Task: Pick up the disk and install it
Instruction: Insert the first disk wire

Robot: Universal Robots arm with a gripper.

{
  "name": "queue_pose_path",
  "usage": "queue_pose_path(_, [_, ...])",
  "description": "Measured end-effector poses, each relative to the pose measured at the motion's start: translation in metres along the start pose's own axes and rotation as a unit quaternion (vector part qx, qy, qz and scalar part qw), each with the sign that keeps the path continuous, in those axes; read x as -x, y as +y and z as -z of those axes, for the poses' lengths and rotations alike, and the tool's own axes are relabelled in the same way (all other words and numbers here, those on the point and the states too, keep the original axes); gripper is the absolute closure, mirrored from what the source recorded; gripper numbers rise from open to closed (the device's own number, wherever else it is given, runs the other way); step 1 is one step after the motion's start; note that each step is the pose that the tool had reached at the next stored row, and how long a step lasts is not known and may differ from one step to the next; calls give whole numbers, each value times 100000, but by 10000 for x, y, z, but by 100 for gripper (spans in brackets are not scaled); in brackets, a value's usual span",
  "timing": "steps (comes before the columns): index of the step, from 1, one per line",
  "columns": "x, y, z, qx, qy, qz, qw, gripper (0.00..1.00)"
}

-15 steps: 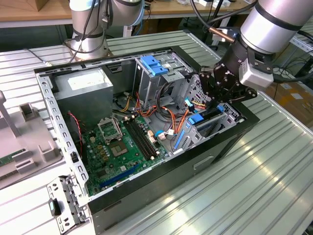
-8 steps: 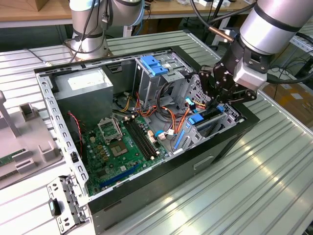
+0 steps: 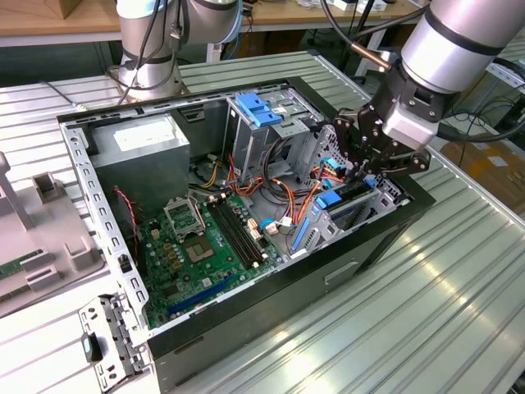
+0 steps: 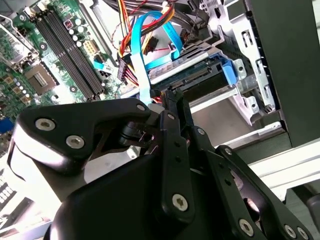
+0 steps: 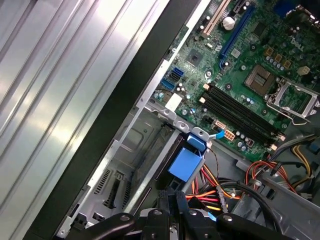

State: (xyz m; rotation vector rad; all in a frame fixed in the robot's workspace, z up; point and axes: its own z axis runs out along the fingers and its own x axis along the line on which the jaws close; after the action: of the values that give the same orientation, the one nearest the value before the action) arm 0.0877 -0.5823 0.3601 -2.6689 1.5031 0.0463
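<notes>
The exterior view looks down at a slant from above on the whole open computer case [image 3: 246,230] on the slatted table [image 3: 426,312], from some way off. Both wrist views sit close, looking past the gripper [image 4: 172,100] into the case. All three share the motherboard [image 3: 197,246] and the drive bay [image 5: 145,150].

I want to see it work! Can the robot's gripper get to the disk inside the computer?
Probably yes. The gripper is already down inside the open computer case, right at the disk in its bay, with nothing in between.
</notes>
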Motion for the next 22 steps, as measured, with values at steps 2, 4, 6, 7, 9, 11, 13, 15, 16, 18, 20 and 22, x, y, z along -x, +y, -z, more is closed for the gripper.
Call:
queue_pose_path(2, [0,0,-3,-46,39,-712,99997,83])
queue_pose_path(4, [0,0,-5,-64,51,-963,99995,83])
queue_pose_path(6, [0,0,-6,-73,61,-1129,99994,83])
queue_pose_path(7, [0,0,-7,-79,64,-1193,99993,83])
queue_pose_path(9, [-1,0,-9,-88,71,-1343,99991,83])
queue_pose_path(11, [-1,1,-12,-118,94,-1792,99984,83])
queue_pose_path(13, [-1,0,-15,-168,141,-2606,99966,83])
queue_pose_path(15, [-1,1,-19,-217,181,-3368,99943,83])
queue_pose_path(16, [-1,1,-20,-229,192,-3558,99936,83])
queue_pose_path(18, [-1,1,-23,-255,210,-3942,99922,83])
queue_pose_path(20, [-2,1,-26,-272,228,-4220,99910,83])
queue_pose_path(22, [-2,2,-30,-287,240,-4450,99900,83])
